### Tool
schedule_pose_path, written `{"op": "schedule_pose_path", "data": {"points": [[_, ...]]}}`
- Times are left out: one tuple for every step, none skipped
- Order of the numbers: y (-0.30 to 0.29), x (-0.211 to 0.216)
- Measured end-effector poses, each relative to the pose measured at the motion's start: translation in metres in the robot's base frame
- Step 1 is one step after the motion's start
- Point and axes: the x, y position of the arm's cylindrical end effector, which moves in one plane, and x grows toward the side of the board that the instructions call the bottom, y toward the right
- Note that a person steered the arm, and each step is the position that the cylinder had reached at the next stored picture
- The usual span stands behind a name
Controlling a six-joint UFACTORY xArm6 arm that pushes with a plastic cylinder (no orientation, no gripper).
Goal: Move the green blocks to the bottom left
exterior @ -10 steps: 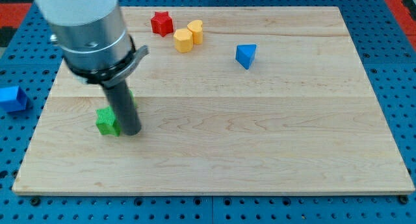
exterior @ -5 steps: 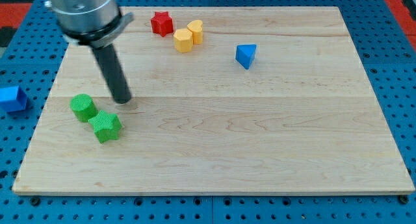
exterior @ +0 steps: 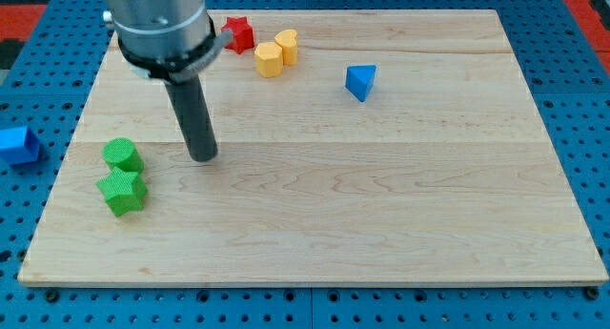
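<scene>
A green cylinder block (exterior: 122, 154) and a green star-shaped block (exterior: 122, 192) sit close together at the view's left of the wooden board (exterior: 381, 195), the star just below the cylinder. My tip (exterior: 203, 157) rests on the board to the right of the green cylinder, a clear gap away from both green blocks and touching neither.
A red star block (exterior: 236, 33) and two yellow blocks (exterior: 275, 52) sit near the top of the board. A blue triangular block (exterior: 360, 82) lies right of them. A blue block (exterior: 17, 145) lies off the board at the view's left.
The green star block has slid left and slightly down, now under the cylinder. My tip moved up off the green blocks, then a little right and down.
</scene>
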Motion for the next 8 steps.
{"op": "schedule_pose_path", "data": {"points": [[-0.022,0.001],[-0.030,0.021],[-0.052,0.015],[-0.076,-0.031],[-0.104,-0.022],[-0.070,0.002],[-0.042,0.033],[0.001,0.028]]}}
